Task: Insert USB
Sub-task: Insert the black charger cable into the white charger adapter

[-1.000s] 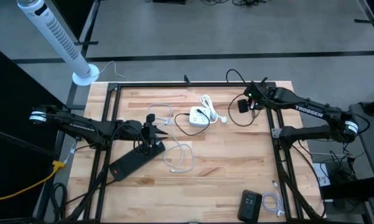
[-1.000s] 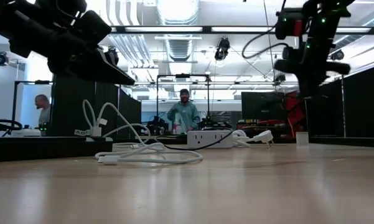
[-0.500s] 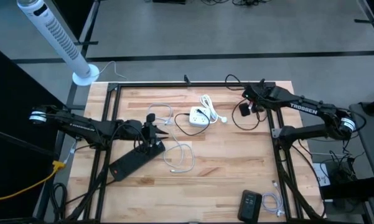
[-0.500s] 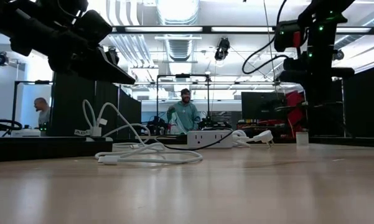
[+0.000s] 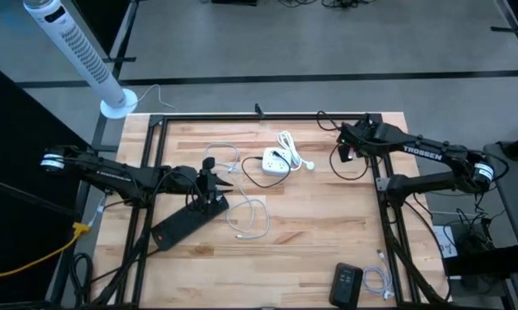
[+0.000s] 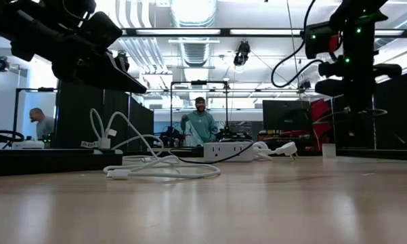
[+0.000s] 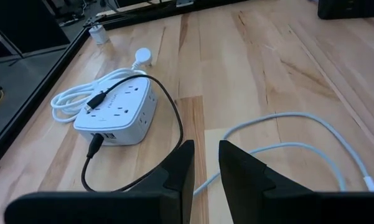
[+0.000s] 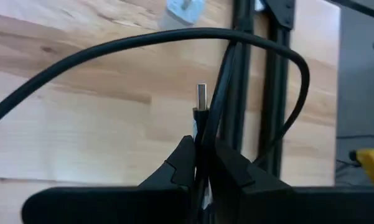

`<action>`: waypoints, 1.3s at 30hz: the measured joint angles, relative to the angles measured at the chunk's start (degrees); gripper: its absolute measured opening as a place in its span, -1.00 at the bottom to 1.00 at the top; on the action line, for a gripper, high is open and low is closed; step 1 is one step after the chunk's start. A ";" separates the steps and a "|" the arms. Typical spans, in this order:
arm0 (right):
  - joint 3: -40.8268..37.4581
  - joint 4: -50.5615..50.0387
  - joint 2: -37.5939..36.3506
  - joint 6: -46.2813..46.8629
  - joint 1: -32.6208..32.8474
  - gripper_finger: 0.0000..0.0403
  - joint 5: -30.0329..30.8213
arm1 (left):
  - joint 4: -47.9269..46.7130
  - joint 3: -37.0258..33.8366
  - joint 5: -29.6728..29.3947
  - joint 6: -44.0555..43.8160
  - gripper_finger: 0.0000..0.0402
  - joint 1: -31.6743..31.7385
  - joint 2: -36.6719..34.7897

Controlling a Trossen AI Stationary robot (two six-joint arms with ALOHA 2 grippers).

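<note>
My right gripper (image 8: 202, 152) hovers above the table's far right part (image 5: 348, 146), shut on a black USB cable (image 8: 112, 46) whose silver plug (image 8: 201, 94) juts out past the fingers. The white power strip (image 5: 276, 163) (image 7: 115, 112) lies flat near the table's middle. Its white cord is coiled behind it, and a thin black cable (image 7: 174, 118) is draped over it. My left gripper (image 7: 205, 174) (image 5: 215, 182) waits left of the strip, above the wood. Its fingers stand a narrow gap apart and hold nothing. My right gripper pinches the USB cable between its two fingers (image 8: 180, 165), just behind the plug. The black plug body (image 8: 199, 121) and silver tip stick out beyond the fingertips, in line with the fingers. The plug is lifted clear of the table, and the cable loops slack around it.
A black power bar (image 5: 188, 222) lies under the left arm. A loose white cable (image 5: 250, 215) (image 7: 311, 134) lies near the table's middle, and a small white adapter (image 8: 185, 9) sits by the far frame rail. A black device (image 5: 346, 284) lies at the near right. People stand in the room behind (image 6: 200, 125).
My right gripper has moved toward the table's right edge and slightly nearer. It stays shut on the USB cable, whose hanging loop has swung along with it. My left arm and the power strip have kept still.
</note>
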 joint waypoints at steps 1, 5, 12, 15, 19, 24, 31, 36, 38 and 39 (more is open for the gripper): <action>-0.59 1.62 0.00 -0.76 -0.24 -0.92 0.00 | 0.00 0.00 0.01 0.07 -0.69 0.00 0.00; -3.87 12.33 0.00 -3.72 -1.08 -0.92 0.09 | -0.24 0.00 0.01 0.72 -0.69 -0.02 0.00; -8.12 23.27 0.02 -8.91 -1.16 -0.92 -10.38 | -0.58 0.00 0.01 0.81 -0.69 -0.02 0.00; -8.09 23.29 -0.19 -9.09 1.71 -0.92 -14.46 | -0.68 0.00 0.01 1.49 -0.69 -0.02 0.00; -7.40 21.84 -1.38 -7.79 4.86 -0.92 -12.25 | -0.97 0.00 0.01 1.66 -0.69 -0.02 0.00; -7.26 17.59 -3.11 -3.62 6.29 -0.92 -6.32 | -0.94 0.00 0.01 1.27 -0.69 -0.02 0.00; -8.10 13.43 -3.17 -0.60 3.68 -0.92 3.99 | 0.24 0.00 0.01 2.01 -0.69 0.02 0.00; -10.32 22.58 -2.99 -4.97 0.68 -0.92 2.83 | -0.14 0.00 0.00 1.59 -0.69 0.00 0.00; -11.02 24.70 -2.99 -5.75 -0.63 -0.92 -0.03 | -0.84 0.00 0.01 1.49 -0.69 0.00 0.00; -11.32 25.10 -2.99 -5.87 -1.18 -0.92 -2.06 | -1.09 0.00 0.00 1.49 -0.69 0.00 0.00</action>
